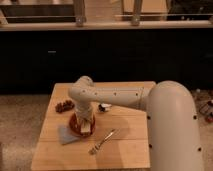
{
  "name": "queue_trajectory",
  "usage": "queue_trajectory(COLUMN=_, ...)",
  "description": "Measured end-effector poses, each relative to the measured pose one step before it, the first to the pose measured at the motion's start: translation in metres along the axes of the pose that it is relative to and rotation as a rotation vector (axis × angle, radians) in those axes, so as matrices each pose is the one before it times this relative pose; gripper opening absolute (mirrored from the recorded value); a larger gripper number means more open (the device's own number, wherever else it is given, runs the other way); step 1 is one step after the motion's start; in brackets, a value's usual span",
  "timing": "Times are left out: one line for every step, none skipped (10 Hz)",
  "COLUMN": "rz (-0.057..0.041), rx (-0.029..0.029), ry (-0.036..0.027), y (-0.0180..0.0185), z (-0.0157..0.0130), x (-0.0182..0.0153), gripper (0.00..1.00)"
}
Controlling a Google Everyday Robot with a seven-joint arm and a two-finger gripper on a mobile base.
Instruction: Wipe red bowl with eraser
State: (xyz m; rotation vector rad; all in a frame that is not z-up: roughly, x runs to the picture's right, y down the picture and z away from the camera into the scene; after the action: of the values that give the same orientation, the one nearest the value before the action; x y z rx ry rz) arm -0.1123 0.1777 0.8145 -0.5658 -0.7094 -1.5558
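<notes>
The red bowl [75, 124] sits on the left part of the wooden table [125, 150], mostly covered by my arm. My gripper [85, 125] reaches straight down into the bowl. A whitish-cream block, the eraser [86, 128], shows at the gripper's tip inside the bowl's near rim. The arm hides the bowl's far side and the gripper's grasp.
A grey-blue cloth [65, 134] lies against the bowl's front left. A dark red grape-like cluster [64, 105] sits behind the bowl. A fork [102, 141] lies to the front right. A black-and-white stick [104, 107] lies behind the arm. A dark counter stands beyond the table.
</notes>
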Motion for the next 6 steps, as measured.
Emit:
queue_trajectory(rz=0.01383, rx=-0.00971, ry=0.00452, y=0.0053, z=-0.00073, x=0.00286, gripper=0.0)
queue_trajectory(rz=0.01229, rx=-0.00898, ry=0.00765, y=0.00389, z=-0.00132, x=0.00653, gripper=0.0)
queue_trajectory(rz=0.01016, rx=-0.00933, ry=0.00582, y=0.00287, z=-0.00126, x=0.00695, gripper=0.0)
queue_trajectory(rz=0.00559, rx=-0.01055, ry=0.01174, y=0.00247, z=-0.00176, x=0.00991, gripper=0.0)
queue_trajectory(rz=-0.00567, rx=-0.00466, ry=0.00375, y=-0.0016, z=-0.00174, x=0.0059, gripper=0.0)
queue_trajectory(rz=-0.01002, rx=-0.00569, ry=0.00424, y=-0.00303, z=-0.00152, x=0.00777, gripper=0.0)
